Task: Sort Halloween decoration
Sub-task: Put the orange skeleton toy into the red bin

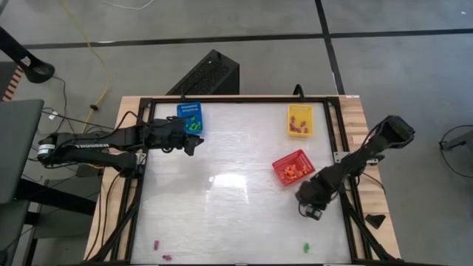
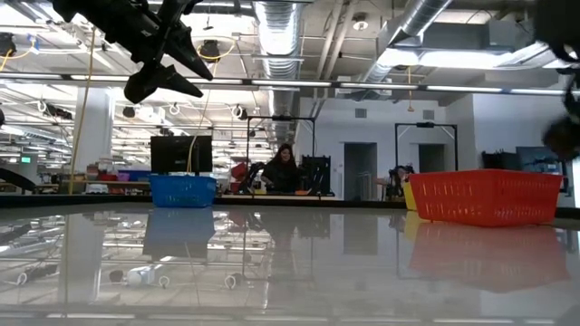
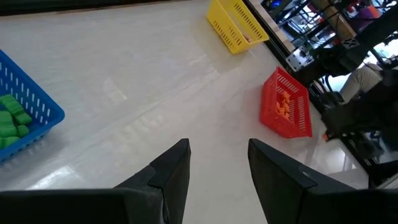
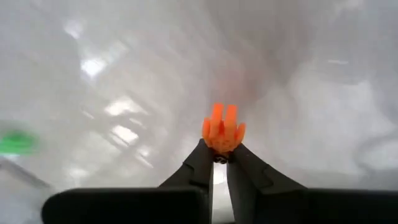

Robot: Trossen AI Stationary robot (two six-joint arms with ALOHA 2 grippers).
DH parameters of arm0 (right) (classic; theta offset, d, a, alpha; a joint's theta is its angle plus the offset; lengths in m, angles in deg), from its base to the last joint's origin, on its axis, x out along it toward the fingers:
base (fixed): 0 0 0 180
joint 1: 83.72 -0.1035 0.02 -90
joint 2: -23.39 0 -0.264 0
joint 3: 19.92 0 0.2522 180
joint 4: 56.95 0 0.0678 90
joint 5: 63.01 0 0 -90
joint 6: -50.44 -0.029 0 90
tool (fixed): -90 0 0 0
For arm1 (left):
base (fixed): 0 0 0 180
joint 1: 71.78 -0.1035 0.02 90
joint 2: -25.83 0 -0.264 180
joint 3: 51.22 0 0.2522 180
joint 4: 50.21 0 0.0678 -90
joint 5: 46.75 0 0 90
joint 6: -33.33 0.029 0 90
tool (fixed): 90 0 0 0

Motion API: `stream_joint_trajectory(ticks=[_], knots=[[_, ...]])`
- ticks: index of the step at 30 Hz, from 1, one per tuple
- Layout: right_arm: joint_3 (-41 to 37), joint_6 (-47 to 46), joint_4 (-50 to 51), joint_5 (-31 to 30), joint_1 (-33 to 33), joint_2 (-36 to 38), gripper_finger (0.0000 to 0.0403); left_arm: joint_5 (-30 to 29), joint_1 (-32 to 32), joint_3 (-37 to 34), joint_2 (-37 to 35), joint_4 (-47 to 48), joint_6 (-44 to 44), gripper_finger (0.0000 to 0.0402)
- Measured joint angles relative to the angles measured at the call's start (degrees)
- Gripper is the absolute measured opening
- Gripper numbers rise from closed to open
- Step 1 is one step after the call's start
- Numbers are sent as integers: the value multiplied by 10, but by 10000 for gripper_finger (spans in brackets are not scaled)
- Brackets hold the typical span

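My right gripper (image 4: 219, 155) is shut on a tiny orange decoration piece (image 4: 222, 127) shaped like a hand. It hangs near the table's right edge, just in front of the red basket (image 1: 293, 168), which holds orange pieces. My left gripper (image 3: 217, 158) hovers open above the table next to the blue basket (image 1: 191, 118), which holds green pieces (image 3: 11, 121). The yellow basket (image 1: 300, 120) at the far right holds purple pieces. A loose green piece (image 1: 305, 246) and two purple pieces (image 1: 157, 243) lie on the table near its front edge. My right gripper pinches the orange piece's lower end (image 4: 219, 148) between its two fingertips (image 4: 202, 155). The fingers slant steeply down from above. The piece's finger-like prongs stick out past the fingertips, and the piece is lifted clear of the table.
The three baskets stand on the glossy white tabletop (image 1: 236, 207), whose wide middle lies between the two arms. A black frame rail (image 1: 344, 148) runs along the table's right side close to my right arm. People and workbenches show in the room beyond the far edge.
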Motion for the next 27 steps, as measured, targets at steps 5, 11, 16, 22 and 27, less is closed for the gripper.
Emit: stream_joint_trajectory(ticks=[5, 11, 16, 22, 27], knots=[[35, -22, -12, -80, 0, 82, 54, -9, 0, 0, 0, -1, -1, 151], [49, 11, -50, -189, 22, 148, 54, -11, 0, 0, 0, 0, -7, 151], [48, 67, -53, -256, 79, 168, 53, -11, 0, 0, 0, -1, -10, 151], [47, 161, -54, -255, 200, 140, 53, -11, 0, 0, 0, -1, -13, 151], [47, 220, 8, -204, 271, 85, 52, 6, 0, 0, 0, -1, -13, 151]])
